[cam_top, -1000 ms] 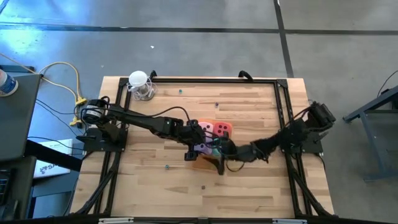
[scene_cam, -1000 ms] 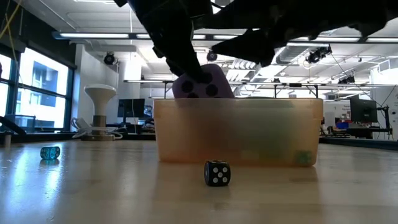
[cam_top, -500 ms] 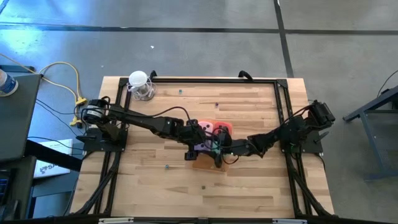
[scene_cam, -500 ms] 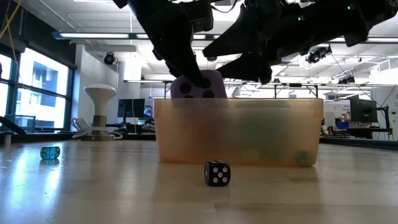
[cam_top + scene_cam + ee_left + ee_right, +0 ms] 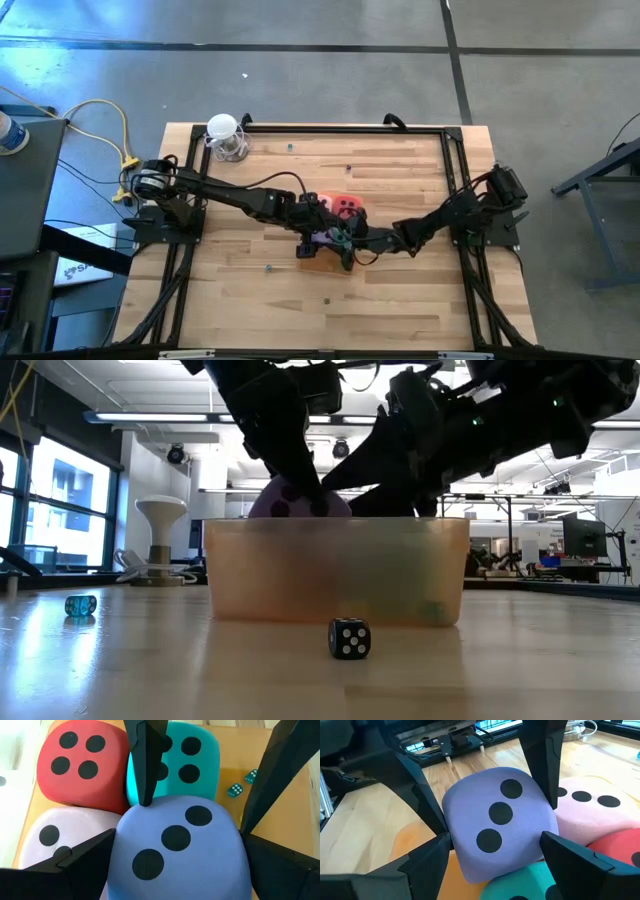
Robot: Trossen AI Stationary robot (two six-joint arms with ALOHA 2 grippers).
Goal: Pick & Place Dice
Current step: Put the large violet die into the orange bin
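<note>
Both claws grip the purple die (image 5: pixel 177 850) at once, over the tray (image 5: pixel 335 570).
Left claw (image 5: pixel 172 862) and right claw (image 5: pixel 492 852) may tug it, jostling the pink die (image 5: pixel 47 837) at 9 o'clock.

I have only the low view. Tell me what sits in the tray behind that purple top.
Observer: Four dice packed together in the tray: the purple die, a red die, a teal die and a pink die.
Operator: Say who holds the purple one.
Observer: The left gripper is closed on two opposite sides of it. The right gripper is at the same die.
Operator: Give me the face towards the wrist cameras.
Observer: Three pips in a diagonal row.
</note>
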